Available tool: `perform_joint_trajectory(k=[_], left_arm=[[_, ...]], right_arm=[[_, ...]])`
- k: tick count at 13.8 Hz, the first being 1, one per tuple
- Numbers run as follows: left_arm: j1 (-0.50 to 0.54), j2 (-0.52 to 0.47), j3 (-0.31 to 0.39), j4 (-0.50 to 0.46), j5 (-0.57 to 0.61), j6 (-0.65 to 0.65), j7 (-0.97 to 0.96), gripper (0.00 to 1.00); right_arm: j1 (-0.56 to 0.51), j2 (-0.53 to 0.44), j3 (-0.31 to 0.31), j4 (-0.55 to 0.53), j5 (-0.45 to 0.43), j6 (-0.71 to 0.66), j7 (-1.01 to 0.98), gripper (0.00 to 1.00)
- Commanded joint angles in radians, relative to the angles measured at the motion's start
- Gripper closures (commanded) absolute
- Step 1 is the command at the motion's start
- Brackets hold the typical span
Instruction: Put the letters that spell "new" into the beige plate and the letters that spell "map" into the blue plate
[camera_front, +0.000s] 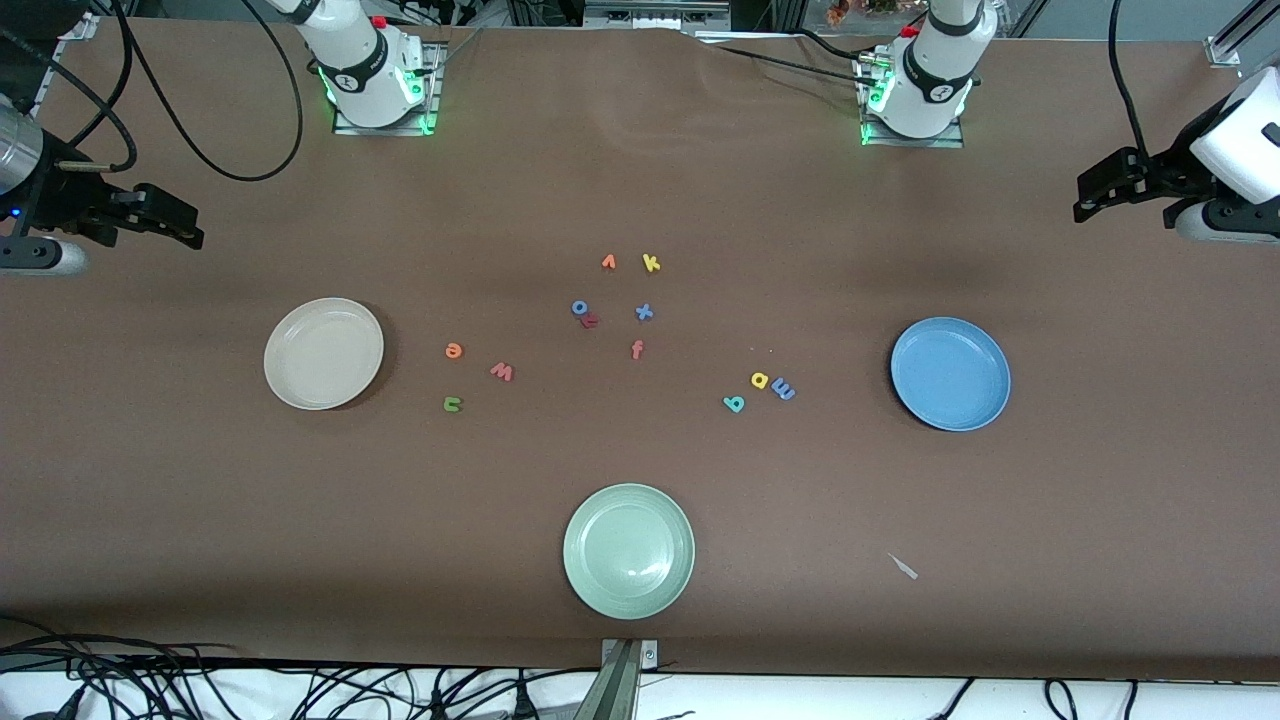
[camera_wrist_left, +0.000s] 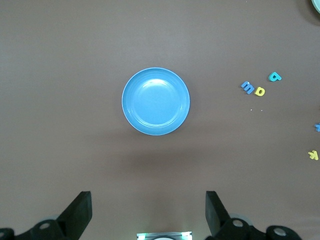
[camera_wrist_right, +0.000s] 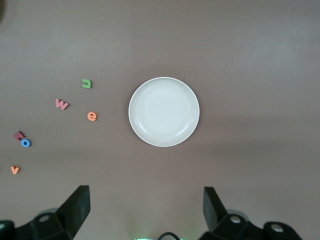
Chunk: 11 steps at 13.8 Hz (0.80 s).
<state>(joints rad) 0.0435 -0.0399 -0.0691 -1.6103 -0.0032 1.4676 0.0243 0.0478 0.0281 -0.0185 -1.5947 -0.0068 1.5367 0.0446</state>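
Pale green plate (camera_front: 629, 551) nearest the front camera, mid-table, nothing in it. Small pale scrap (camera_front: 904, 567) on the brown table (camera_front: 640, 470) toward the left arm's end, at about the same depth; too small to identify, possibly tape.

Beige plate (camera_front: 324, 353) toward the right arm's end, nothing in it. Beside it, toward table centre, three loose letters well apart from each other: orange "e" (camera_front: 454, 350), pinkish-red "w" (camera_front: 502, 372), green "n" (camera_front: 452, 404), the "n" nearest the camera. None touching the plate.

Blue plate (camera_front: 950, 373) toward the left arm's end, nothing in it. Beside it, toward centre: yellow "a" (camera_front: 760, 380) just beside blue "m" (camera_front: 784, 390), teal "p" (camera_front: 734, 404) near them and slightly nearer the camera.

Mid-table, farther from the camera: pinkish-red "f" (camera_front: 637, 349), blue "x" (camera_front: 644, 312), blue "o" (camera_front: 579, 307) touching a dark red letter (camera_front: 590, 321), orange "v" (camera_front: 608, 262), yellow "k" (camera_front: 651, 263).

Left gripper (camera_front: 1118, 193) raised at its end of the table, above the blue plate per the left wrist view, fingers spread wide, holding nothing. Right gripper (camera_front: 160, 222) raised at its own end, above the beige plate per the right wrist view, fingers likewise wide apart, holding nothing.
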Motion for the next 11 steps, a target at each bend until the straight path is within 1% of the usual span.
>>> perform_joint_trajectory(k=[1, 11], left_arm=[[0.007, 0.012, -0.001, 0.032, -0.020, -0.027, -0.006, 0.00], [0.007, 0.012, -0.001, 0.032, -0.020, -0.027, -0.006, 0.00]], right_arm=[[-0.006, -0.022, 0.003, -0.016, 0.001, -0.006, -0.014, 0.00], [-0.005, -0.022, 0.009, -0.008, -0.012, -0.006, -0.015, 0.00]])
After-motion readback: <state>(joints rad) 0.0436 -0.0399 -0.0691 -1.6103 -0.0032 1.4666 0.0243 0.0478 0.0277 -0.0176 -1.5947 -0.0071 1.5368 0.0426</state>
